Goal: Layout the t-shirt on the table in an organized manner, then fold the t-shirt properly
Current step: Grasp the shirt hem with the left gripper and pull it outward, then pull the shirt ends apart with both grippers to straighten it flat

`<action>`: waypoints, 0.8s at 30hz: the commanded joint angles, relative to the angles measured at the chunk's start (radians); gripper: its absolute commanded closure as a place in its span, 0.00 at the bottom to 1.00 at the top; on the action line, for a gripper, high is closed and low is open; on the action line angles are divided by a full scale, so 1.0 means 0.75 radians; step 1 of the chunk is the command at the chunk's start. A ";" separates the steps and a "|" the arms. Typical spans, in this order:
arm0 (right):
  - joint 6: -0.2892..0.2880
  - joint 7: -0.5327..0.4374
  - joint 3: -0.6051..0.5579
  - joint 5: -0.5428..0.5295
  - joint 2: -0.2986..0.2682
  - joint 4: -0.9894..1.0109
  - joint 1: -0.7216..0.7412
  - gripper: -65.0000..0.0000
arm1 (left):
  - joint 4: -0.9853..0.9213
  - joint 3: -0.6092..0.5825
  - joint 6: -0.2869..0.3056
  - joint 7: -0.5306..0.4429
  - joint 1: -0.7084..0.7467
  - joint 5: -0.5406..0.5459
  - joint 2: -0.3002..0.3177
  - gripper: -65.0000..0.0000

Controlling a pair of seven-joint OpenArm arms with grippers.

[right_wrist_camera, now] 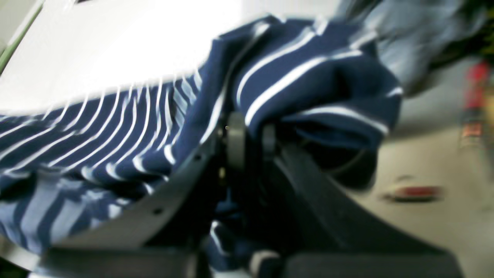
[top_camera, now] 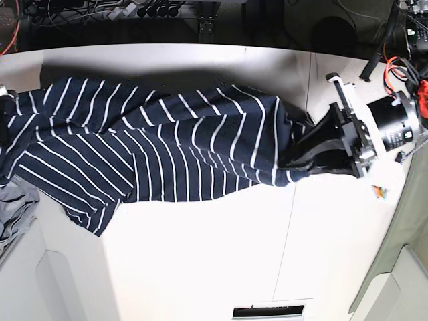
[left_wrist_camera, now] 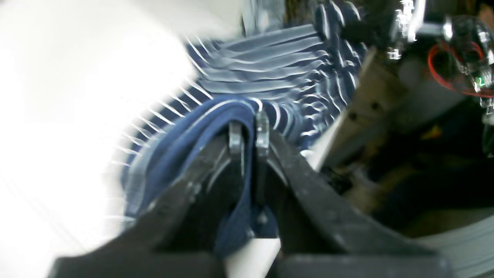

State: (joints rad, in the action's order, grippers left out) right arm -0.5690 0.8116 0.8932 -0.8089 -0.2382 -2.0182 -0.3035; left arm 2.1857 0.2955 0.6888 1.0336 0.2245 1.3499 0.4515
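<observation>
1. While you scan from the base view's left edge, note the right gripper (right_wrist_camera: 249,135): it is only partly in sight there, but its wrist view shows the jaws pinching a bunched fold of the t-shirt (top_camera: 160,147) at the table's (top_camera: 200,267) left edge.
2. You see the shirt stretched as a long rumpled band along the table's far edge, reaching from the left edge to just past the dark seam; a grey garment (top_camera: 13,207) sits beside it at the left edge.
3. You find the left gripper (left_wrist_camera: 249,133) near the right edge, its jaws clamped on a plain navy edge of the shirt.
4. You can read the two opposite grips as a way to pull the cloth taut, so laying out looks unfinished and folding not yet begun.
</observation>
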 commanded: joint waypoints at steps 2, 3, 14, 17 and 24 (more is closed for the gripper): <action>-0.006 -0.033 0.102 -0.068 -0.023 -0.106 -0.015 1.00 | 0.061 0.125 0.013 -0.014 -0.012 0.107 0.015 1.00; -0.006 -0.028 0.142 -0.081 -0.025 -0.140 -0.017 1.00 | 0.071 0.186 0.013 -0.010 -0.015 0.135 0.015 1.00; -0.004 -0.125 -0.014 0.068 -0.224 -0.091 0.252 1.00 | -0.182 0.351 0.013 -0.177 -0.244 -0.127 -0.029 1.00; -0.004 -0.247 -0.256 0.242 -0.241 0.141 0.400 1.00 | -0.516 0.143 0.013 -0.320 -0.384 -0.379 -0.029 1.00; 0.006 -0.413 -0.725 0.451 -0.239 0.941 0.818 0.55 | -1.422 -0.307 0.013 -0.820 -0.749 -0.772 -0.030 0.88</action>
State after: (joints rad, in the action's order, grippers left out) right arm -0.5648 0.5247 0.3405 -0.4591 -0.3985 -1.2873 0.2962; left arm 1.0939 0.0521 0.6907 0.4408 -0.3161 0.7471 0.4076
